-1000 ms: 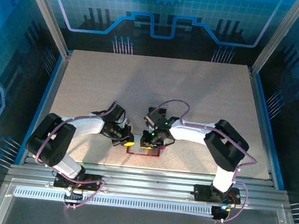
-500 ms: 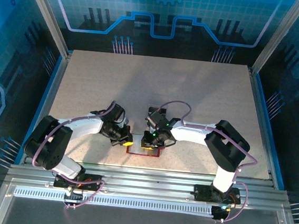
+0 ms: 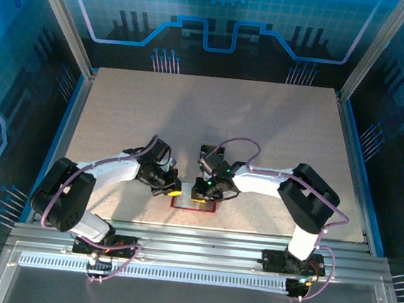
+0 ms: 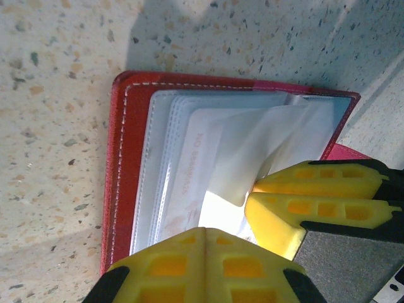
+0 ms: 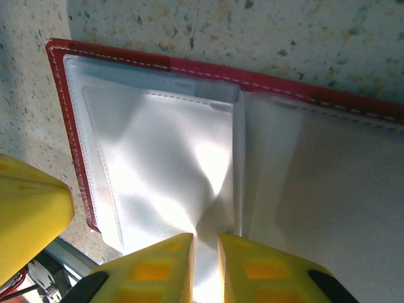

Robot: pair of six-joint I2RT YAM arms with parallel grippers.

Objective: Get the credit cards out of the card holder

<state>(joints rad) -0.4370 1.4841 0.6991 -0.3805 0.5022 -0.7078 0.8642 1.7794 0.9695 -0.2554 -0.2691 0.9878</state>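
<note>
Though the bench [image 3: 261,128] carries a dark object too, everything turns on the card holder [image 4: 120,164], which lies open and flat at the lower centre of the top view, between the two arms. In the right wrist view the right hand [image 5: 206,243] is part open around a clear pocket leaf [image 5: 164,158] near the spine, at the bottom centre of the frame. In the left wrist view the left hand [image 4: 205,237] is shut, its tips over the holder's pockets (whether they pinch a leaf I cannot tell). A pale card [image 4: 192,170] sits in its pocket just above those tips, its long axis running up and down the frame, parallel to the stitched red border. The left hand looks nearer to that card.
</note>
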